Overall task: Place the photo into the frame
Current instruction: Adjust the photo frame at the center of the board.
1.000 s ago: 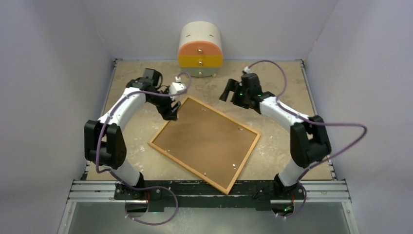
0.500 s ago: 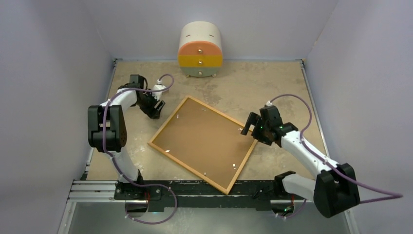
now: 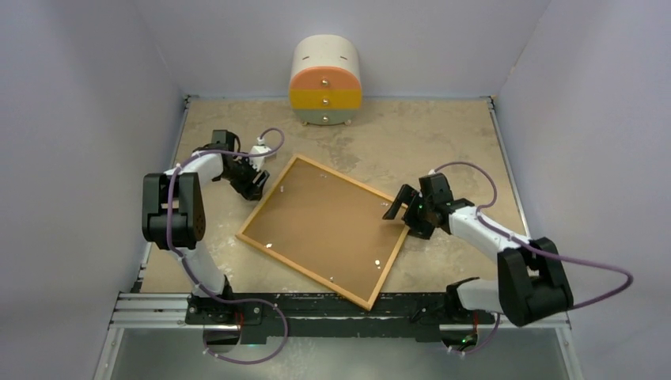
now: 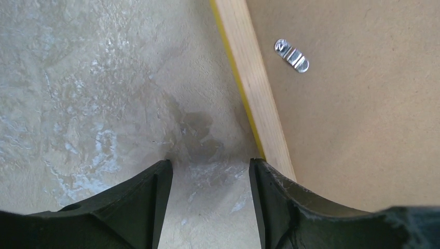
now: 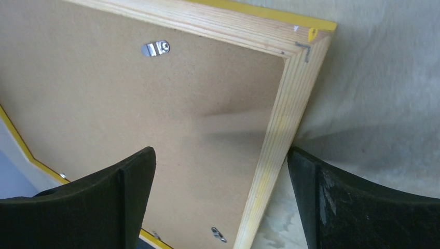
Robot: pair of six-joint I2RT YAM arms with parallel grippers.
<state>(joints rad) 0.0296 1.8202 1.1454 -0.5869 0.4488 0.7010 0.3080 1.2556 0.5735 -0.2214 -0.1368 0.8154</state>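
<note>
The frame [image 3: 305,271] lies face down in the middle of the table, its wood-coloured back up and a thin yellow edge [image 4: 236,78] showing. A brown backing board [image 3: 328,226] fills it, with small metal clips [image 4: 291,55] along its border. The photo is hidden. My left gripper [image 3: 255,186] is open at the frame's far left side; bare table shows between its fingers [image 4: 210,166], and the right finger overlaps the wooden rim [image 4: 254,88]. My right gripper [image 3: 401,215] is wide open, straddling the frame's right rim [image 5: 285,114] near the corner [image 5: 220,155].
A rounded mini drawer unit [image 3: 325,81] in cream, orange and yellow stands at the back centre against the wall. Grey walls close in the table on three sides. A metal rail [image 3: 340,309] runs along the near edge, just below the frame's nearest corner.
My right arm swung from the back of the table down to the frame's right edge, and the frame slid slightly left. My left gripper returned toward the frame's left side, jaws somewhat narrower.
</note>
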